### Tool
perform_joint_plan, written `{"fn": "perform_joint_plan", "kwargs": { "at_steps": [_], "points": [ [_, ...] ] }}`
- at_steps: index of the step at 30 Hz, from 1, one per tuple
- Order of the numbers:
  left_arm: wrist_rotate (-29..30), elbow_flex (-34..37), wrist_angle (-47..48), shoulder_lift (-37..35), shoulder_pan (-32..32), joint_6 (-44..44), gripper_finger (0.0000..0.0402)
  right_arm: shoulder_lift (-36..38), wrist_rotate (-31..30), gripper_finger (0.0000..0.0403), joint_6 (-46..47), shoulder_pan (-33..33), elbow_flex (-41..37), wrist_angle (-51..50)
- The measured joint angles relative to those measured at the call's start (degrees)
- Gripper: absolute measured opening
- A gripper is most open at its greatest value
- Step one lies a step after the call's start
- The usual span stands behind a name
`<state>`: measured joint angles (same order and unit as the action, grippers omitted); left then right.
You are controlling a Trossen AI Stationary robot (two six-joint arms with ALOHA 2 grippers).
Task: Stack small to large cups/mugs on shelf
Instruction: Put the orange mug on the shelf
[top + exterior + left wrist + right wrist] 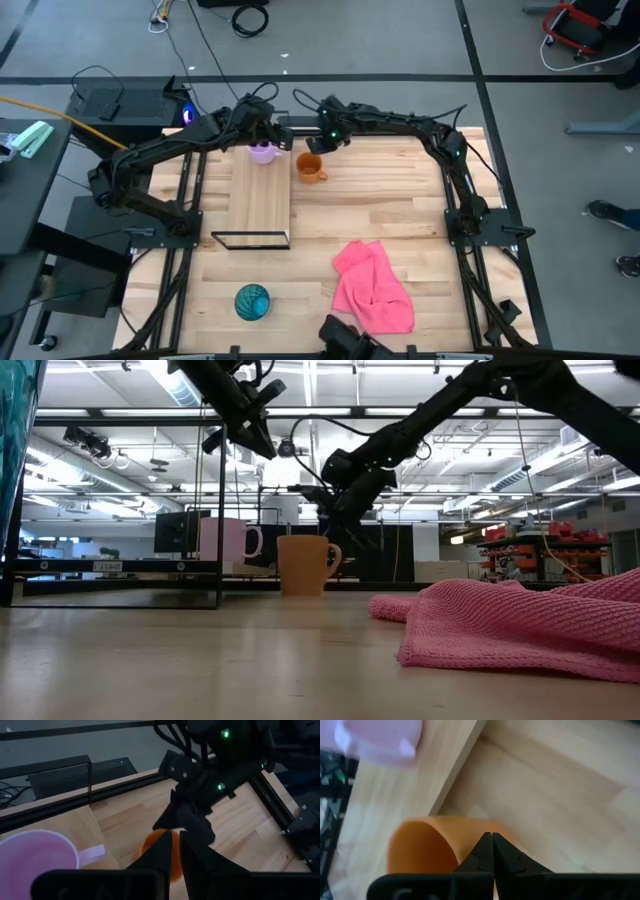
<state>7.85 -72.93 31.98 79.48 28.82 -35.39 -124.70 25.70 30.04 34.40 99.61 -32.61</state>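
High view puts my right gripper [318, 146], fingers pressed together, over the orange mug [310, 167] beside the shelf [260, 205]; descending closed risks tipping it; left fingers also closed.

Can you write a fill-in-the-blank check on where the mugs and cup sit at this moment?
1. The pale purple mug stands on the ____.
2. The orange mug stands on the tabletop, ____ the shelf.
3. The teal patterned cup and the ____ cloth lie at the table's near end.

Missing: shelf; beside; pink
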Motion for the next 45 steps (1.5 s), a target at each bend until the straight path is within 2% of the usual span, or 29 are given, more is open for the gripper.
{"fn": "perform_joint_plan", "kwargs": {
  "at_steps": [10, 22, 31, 37, 42, 45],
  "points": [
    [0.0, 0.0, 0.3, 0.0, 0.0, 0.1, 0.0039, 0.0, -1.0, 0.0, -0.9, -5.4, 0.0, -0.6],
    [0.0, 0.0, 5.1, 0.0, 0.0, 0.1, 0.003, 0.0, -2.7, 0.0, -1.1, -10.0, -0.1, -0.6],
    [0.0, 0.0, 19.2, 0.0, -0.4, 1.0, 0.004, 0.4, -3.6, 0.0001, -0.2, -10.8, -0.1, -1.1],
    [-0.7, 0.1, 21.5, 0.0, -3.2, -1.6, 0.0037, 4.3, -3.8, 0.0002, -0.5, -9.6, -0.2, -3.9],
    [-1.5, 0.1, 21.2, 0.4, -6.6, -3.5, 0.0031, 11.2, -5.5, 0.0003, -2.9, -8.9, -0.2, -11.8],
    [0.0, 0.1, 20.2, 0.6, -7.9, -4.9, 0.003, 16.1, -7.5, 0.0003, -4.6, -9.5, -0.1, -17.7]
  ]
}}
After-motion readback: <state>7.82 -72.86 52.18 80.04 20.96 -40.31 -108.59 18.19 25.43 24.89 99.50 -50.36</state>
